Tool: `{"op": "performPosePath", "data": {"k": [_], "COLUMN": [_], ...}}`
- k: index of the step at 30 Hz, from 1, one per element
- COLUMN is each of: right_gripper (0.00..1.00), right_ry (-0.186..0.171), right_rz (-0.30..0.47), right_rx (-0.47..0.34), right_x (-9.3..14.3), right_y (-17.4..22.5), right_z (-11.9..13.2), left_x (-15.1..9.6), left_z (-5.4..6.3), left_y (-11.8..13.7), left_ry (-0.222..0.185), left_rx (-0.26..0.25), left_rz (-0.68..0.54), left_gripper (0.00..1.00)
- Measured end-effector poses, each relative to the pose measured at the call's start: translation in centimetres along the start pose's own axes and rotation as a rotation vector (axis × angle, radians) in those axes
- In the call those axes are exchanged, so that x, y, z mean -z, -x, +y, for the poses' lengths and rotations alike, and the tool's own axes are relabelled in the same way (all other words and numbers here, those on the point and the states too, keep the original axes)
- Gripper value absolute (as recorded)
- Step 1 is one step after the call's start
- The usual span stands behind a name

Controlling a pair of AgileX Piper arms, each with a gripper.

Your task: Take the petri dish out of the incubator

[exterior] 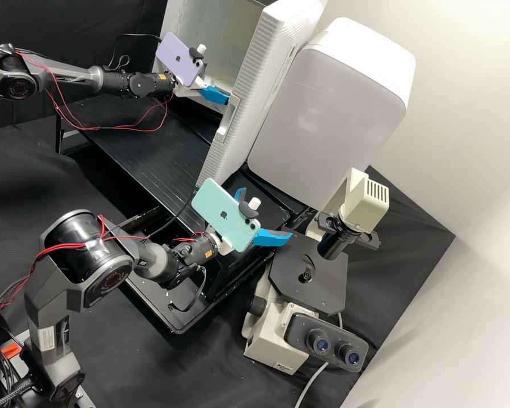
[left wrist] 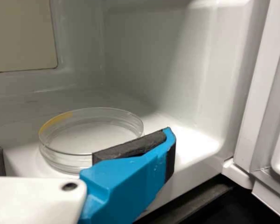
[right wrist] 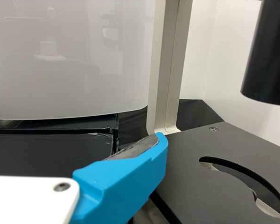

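L gripper at petri dish in incubator.

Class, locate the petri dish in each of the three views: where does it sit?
High view: hidden in the incubator chamber, beyond the left pincer.
Left wrist view: petri dish on the chamber floor, between that pincer's open jaws.
Right wrist view: camera faces the microscope stage instead.
Shared landmark: the open incubator door, in high and left wrist views.

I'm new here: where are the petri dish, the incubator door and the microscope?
petri dish point(left wrist: 91, 136), left wrist view, clear top.
incubator door point(exterior: 266, 73), high view, ribbed face.
microscope point(exterior: 326, 283), high view, black stage.
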Motion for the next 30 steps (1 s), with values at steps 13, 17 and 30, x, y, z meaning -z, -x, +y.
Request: {"op": "performPosePath", "data": {"k": [13, 17, 30], "right_gripper": [1.0, 1.0, 1.0], "right_ry": [0.0, 0.0, 0.0], "right_rz": [0.0, 0.0, 0.0], "right_rx": [0.0, 0.0, 0.0], "right_x": [0.0, 0.0, 0.0], "right_y": [0.0, 0.0, 0.0], "right_z": [0.0, 0.0, 0.0], "left_x": [-0.1, -0.18, -0.26], "left_z": [0.21, 0.42, 0.5], "left_y": [-0.25, -0.24, -0.6], "left_ry": [-0.002, -0.004, -0.006], "left_rx": [-0.002, -0.001, -0.003], "left_rz": [0.019, 0.024, 0.029], "left_gripper": [0.0, 0.0, 0.0]}}
